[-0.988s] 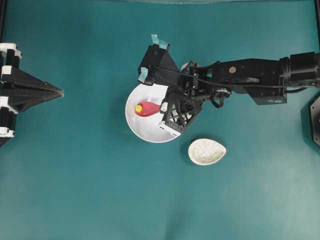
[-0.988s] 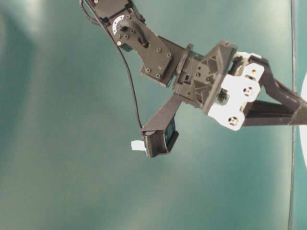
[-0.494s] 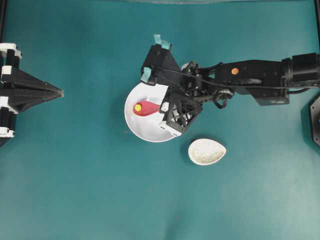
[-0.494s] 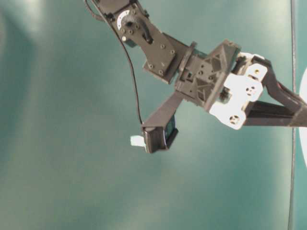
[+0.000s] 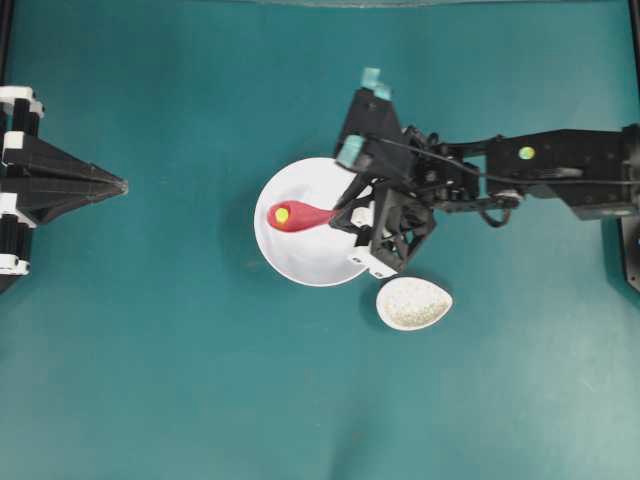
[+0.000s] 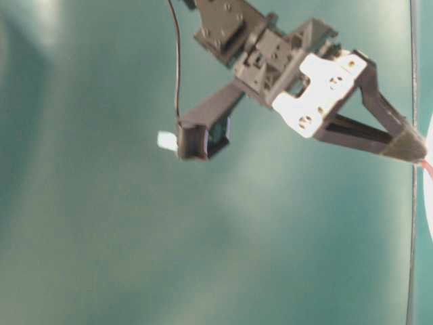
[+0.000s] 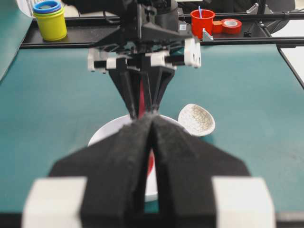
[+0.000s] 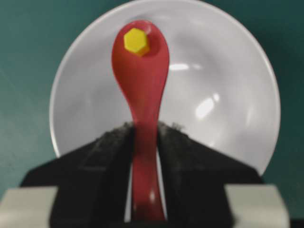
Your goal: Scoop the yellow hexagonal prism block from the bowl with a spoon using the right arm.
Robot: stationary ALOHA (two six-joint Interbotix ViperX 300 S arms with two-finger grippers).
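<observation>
Right arm (image 5: 540, 175) extended in from the right edge, its gripper (image 8: 145, 137) with fingers (image 8: 111, 147) clamped on a handle; left gripper (image 5: 118, 185) at the left edge, fingers pressed together.

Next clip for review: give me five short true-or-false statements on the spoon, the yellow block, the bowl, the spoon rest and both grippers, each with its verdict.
1. The yellow block lies in the spoon's scoop. True.
2. The right gripper is open and holds nothing. False: it is shut on the spoon's handle.
3. The spoon's scoop is over the white bowl. True.
4. The spoon sits in the speckled spoon rest. False: the rest holds nothing and lies beside the bowl.
5. The left gripper grips the bowl's rim. False: it is shut on nothing and sits at the table's left edge in the overhead view, far from the bowl.
</observation>
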